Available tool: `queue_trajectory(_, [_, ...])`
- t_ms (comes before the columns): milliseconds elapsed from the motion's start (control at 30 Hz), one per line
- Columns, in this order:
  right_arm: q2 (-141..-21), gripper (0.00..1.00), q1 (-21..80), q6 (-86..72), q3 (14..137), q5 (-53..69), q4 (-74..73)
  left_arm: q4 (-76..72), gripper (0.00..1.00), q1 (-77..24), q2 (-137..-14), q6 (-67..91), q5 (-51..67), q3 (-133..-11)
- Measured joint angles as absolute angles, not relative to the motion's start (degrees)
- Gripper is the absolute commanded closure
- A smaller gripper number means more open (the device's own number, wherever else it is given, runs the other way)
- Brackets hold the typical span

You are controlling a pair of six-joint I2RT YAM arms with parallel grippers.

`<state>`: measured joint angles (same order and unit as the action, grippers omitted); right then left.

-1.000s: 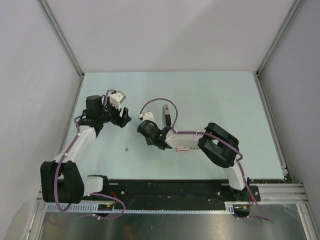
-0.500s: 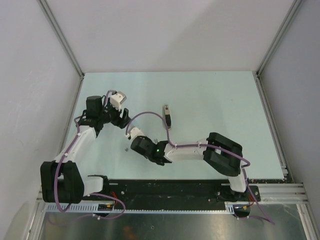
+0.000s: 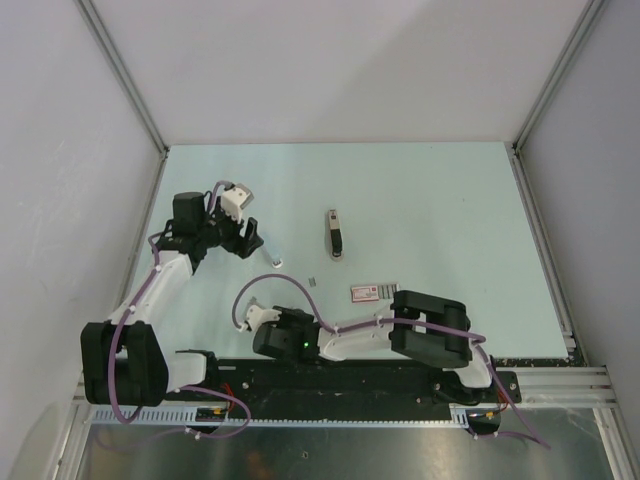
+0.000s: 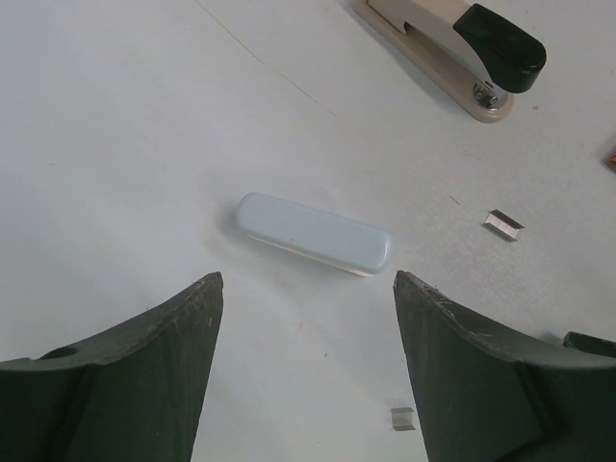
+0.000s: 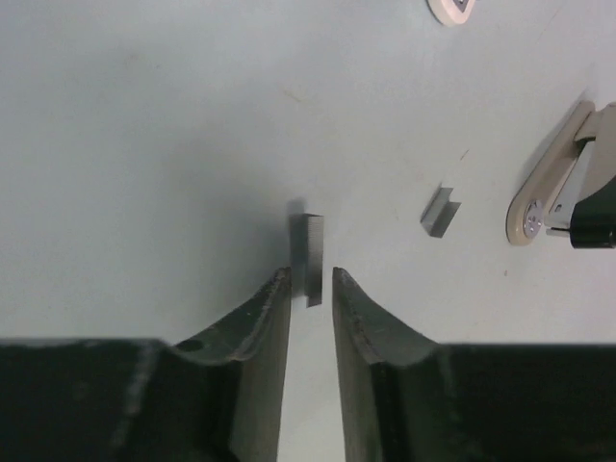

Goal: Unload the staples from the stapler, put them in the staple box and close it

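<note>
The stapler (image 3: 335, 232), cream-beige with a black top cap, lies closed on the table's middle; it also shows in the left wrist view (image 4: 452, 43) and at the right edge of the right wrist view (image 5: 568, 178). My left gripper (image 3: 249, 238) is open and empty (image 4: 308, 279), above a pale blue oblong piece (image 4: 313, 234). My right gripper (image 5: 310, 274) is folded back near the front edge, its jaws almost together with only a narrow slit. A short staple strip (image 5: 307, 245) lies on the table just beyond its tips. Another staple piece (image 5: 441, 210) lies nearer the stapler.
A flat red-and-white box (image 3: 367, 292) lies right of centre by the right forearm. Small staple bits (image 4: 502, 223) (image 4: 402, 417) lie on the mat. The pale blue piece (image 3: 272, 258) lies between the left gripper and the stapler. Grey walls enclose three sides.
My right arm has pulled back from beside the stapler toward the near edge and folded low. The box it covered now shows. The left arm has not moved.
</note>
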<state>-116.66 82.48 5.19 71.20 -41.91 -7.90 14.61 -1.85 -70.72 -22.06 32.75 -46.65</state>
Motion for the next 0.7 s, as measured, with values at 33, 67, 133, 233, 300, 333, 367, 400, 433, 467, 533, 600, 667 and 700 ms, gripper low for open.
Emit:
queue_trajectory(33, [-116.9,0.63,83.0,6.0,71.0,-42.8,-7.8,14.8,0.24,-1.8,-70.8,-22.1,32.8,-46.7])
queue_trajectory(67, [-117.0,0.60,83.4,6.4,70.9,-43.8,-7.9,14.9,0.24,-1.8,-70.8,-22.1,32.8,-46.8])
queue_trajectory(133, [-117.0,0.54,83.5,6.8,70.9,-44.5,-7.6,15.5,0.24,-1.8,-70.8,-22.1,32.8,-47.1])
queue_trajectory(233, [-116.3,0.49,83.4,6.9,70.6,-44.5,-7.6,16.1,0.23,-1.8,-70.8,-22.3,32.8,-47.7])
queue_trajectory(300, [-115.0,0.48,83.1,6.3,69.8,-42.9,-7.9,16.5,0.23,-1.8,-70.8,-22.5,32.8,-48.0])
queue_trajectory(333, [-114.3,0.48,83.0,6.0,69.2,-41.6,-7.9,16.9,0.23,-1.8,-70.8,-22.7,32.8,-48.2])
queue_trajectory(367, [-113.3,0.48,82.8,5.5,68.5,-40.2,-8.0,17.1,0.24,-1.9,-70.8,-22.9,32.8,-48.4])
queue_trajectory(400, [-112.4,0.47,82.5,4.9,67.8,-38.7,-8.2,17.3,0.24,-1.9,-70.8,-23.0,32.8,-48.5])
queue_trajectory(433, [-111.2,0.47,82.3,4.4,67.1,-37.1,-8.3,17.3,0.23,-1.9,-70.8,-23.1,32.8,-48.6])
queue_trajectory(467, [-109.8,0.47,82.0,3.7,66.3,-35.3,-8.3,17.5,0.23,-2.0,-70.8,-23.2,32.7,-48.7])
queue_trajectory(533, [-106.2,0.47,80.5,1.9,64.3,-31.4,-8.3,17.9,0.23,-2.1,-70.8,-23.6,32.7,-48.9])
queue_trajectory(600, [-101.5,0.47,77.5,-0.2,62.4,-27.2,-8.2,18.2,0.23,-2.2,-70.8,-24.1,32.7,-49.1])
queue_trajectory(667, [-96.9,0.47,73.5,-2.5,61.1,-22.8,-7.5,18.2,0.23,-2.3,-70.8,-24.3,32.7,-49.2])
queue_trajectory(700, [-94.8,0.48,71.6,-3.7,60.4,-20.8,-6.9,18.3,0.24,-2.5,-70.8,-24.5,32.7,-49.2])
